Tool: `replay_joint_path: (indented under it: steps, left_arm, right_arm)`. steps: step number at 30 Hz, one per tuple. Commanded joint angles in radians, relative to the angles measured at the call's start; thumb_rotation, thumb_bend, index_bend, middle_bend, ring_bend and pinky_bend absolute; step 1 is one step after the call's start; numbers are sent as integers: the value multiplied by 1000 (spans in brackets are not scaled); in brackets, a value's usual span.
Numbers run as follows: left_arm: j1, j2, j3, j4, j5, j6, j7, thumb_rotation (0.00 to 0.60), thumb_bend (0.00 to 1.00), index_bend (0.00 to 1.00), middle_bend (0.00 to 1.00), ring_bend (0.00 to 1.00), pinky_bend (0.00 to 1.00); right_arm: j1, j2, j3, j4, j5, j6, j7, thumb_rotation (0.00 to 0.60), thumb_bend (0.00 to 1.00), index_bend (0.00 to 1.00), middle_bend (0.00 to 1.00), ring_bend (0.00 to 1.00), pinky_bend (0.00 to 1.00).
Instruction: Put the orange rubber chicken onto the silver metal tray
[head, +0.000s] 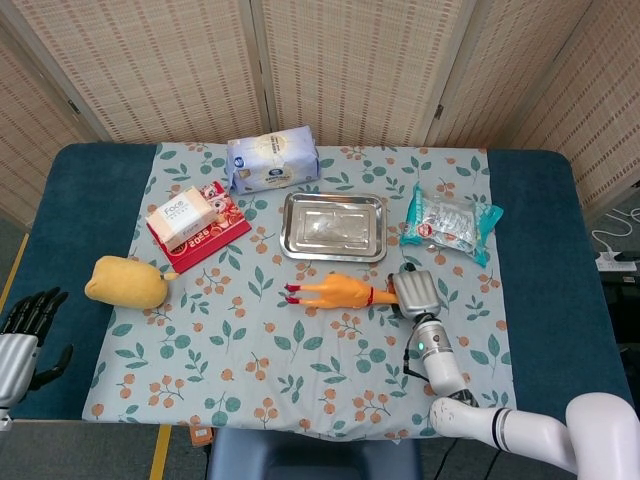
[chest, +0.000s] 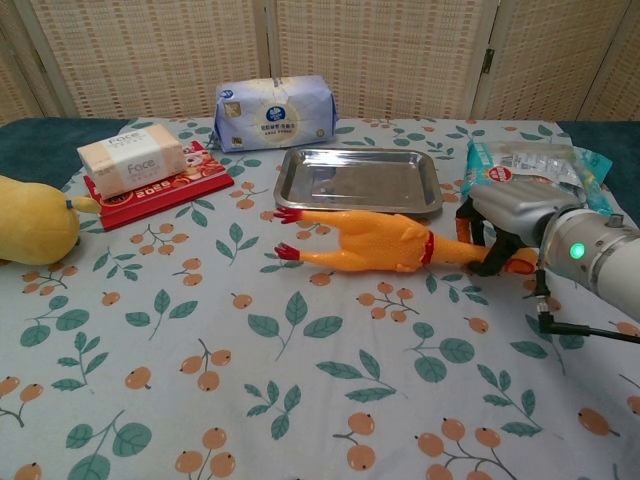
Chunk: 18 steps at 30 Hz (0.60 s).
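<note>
My right hand (chest: 505, 222) closes its dark fingers (chest: 489, 262) around the neck end of the chicken (chest: 375, 241), holding it. The chicken is smooth orange rubber, long and slim, with red feet pointing toward the table's left edge and a red band near the neck. It lies along the near rim of the tray (chest: 360, 179), just beside it, outside it and over the cloth (chest: 300, 360). The tray is a shallow rectangle of shiny metal with rounded corners and a raised lip, sitting at the middle of the table toward the far edge.

My left hand (head: 25, 335) hangs off the near left corner, dark fingers apart, holding nothing.

The cloth is pale with a leaf-and-berry print over a dark blue top (head: 545, 260). A crinkled clear-and-teal packet (chest: 530, 160) lies just behind my right hand. A soft blue tissue pack (chest: 276, 111) sits at the far edge, a boxy tissue pack on a flat red box (chest: 160, 180) toward the left, and a plump yellow plush (chest: 35, 220) near the left edge.
</note>
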Motion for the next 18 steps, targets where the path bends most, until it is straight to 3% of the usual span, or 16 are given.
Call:
replay_joint_path:
  steps: [1, 8, 12, 18]
  left_arm:
    - [0, 1, 0, -1, -2, -1, 2, 600, 445, 0, 0, 0, 64]
    - [0, 1, 0, -6, -6, -6, 11, 600, 447, 0, 0, 0, 65]
    - [1, -3, 0, -11, -3, -4, 25, 600, 448, 0, 0, 0, 64]
    - [0, -13, -2, -3, 0, 2, 39, 600, 448, 0, 0, 0, 67]
  right_arm:
    - [-9, 10, -9, -15, -82, 10, 66, 600, 382, 869, 638, 722, 989]
    - [-23, 26, -21, 2, -243, 20, 226, 600, 479, 907, 684, 891, 1000]
    - [-27, 51, -31, 32, -406, 12, 446, 600, 509, 909, 689, 924, 1000]
    - [-25, 88, -37, 47, -510, -8, 647, 600, 509, 909, 689, 926, 1000]
